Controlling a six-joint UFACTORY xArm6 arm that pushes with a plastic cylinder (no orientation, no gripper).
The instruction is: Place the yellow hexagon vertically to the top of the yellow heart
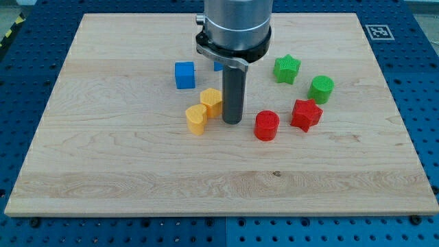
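Camera view showed the arm ending in a plain dark rod with no claw on it, so there was nothing to open, close or grip with; my tip (232, 122) rested on the pale wooden surface (103, 171) and could only push.

Well to the left of my tip and farther up the view sat a small plastic blue cube (184, 75). Nearer, to the left of my tip, lay the plastic yellow heart (196, 119). The plastic yellow hexagon (211, 101) stood just beside my tip on its left, a little higher in the view, touching the heart at the heart's upper right. A second blue block (218, 66) was mostly hidden behind the rod, its shape unclear.

To the right of my tip stood a red cylinder (266, 125), then a green star (287, 69) higher up, a red star (306, 114) and a green cylinder (320, 89).

The hexagon seemed nearly placed but offset to the right of the heart. I judged that a short, slow push leftward, met at the hexagon's right face and above the heart's height, would centre it. Pushing too low or too far risked dragging the touching heart along.
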